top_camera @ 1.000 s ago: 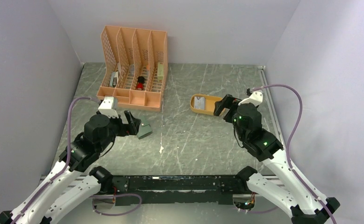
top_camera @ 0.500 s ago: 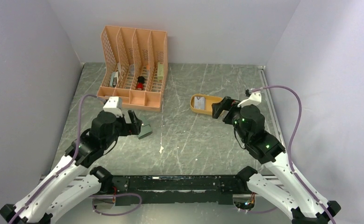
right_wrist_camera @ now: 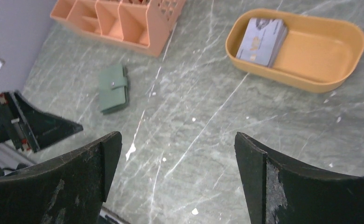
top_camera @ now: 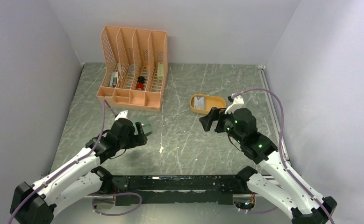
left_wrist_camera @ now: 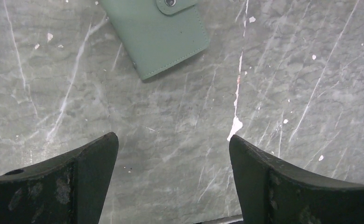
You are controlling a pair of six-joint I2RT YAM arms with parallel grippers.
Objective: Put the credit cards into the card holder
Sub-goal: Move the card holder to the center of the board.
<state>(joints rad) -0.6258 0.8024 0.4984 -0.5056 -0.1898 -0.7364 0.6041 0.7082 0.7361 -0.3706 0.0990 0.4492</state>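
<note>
The card holder [top_camera: 146,128], a sage-green wallet folded closed with its snap tab fastened, lies flat on the table left of centre. It also shows in the wrist views as a green card holder [left_wrist_camera: 163,37] [right_wrist_camera: 113,88]. My left gripper [top_camera: 137,135] [left_wrist_camera: 172,137] hovers just on the near side of it, open and empty, pointing down at bare table. The credit cards [top_camera: 199,103] [right_wrist_camera: 262,41] lie stacked in the left end of a mustard-yellow tray [top_camera: 218,99] [right_wrist_camera: 324,56]. My right gripper [top_camera: 208,121] [right_wrist_camera: 177,135] stands open and empty, near the tray's front.
A peach lattice organizer [top_camera: 134,65] [right_wrist_camera: 124,18] stands at the back left with small items in its slots. Grey walls close in the table on three sides. A black rail runs along the near edge between the arm bases.
My left arm has dropped lower and turned its gripper downward beside the card holder. My right gripper has swung left and nearer, away from the tray's right end.
</note>
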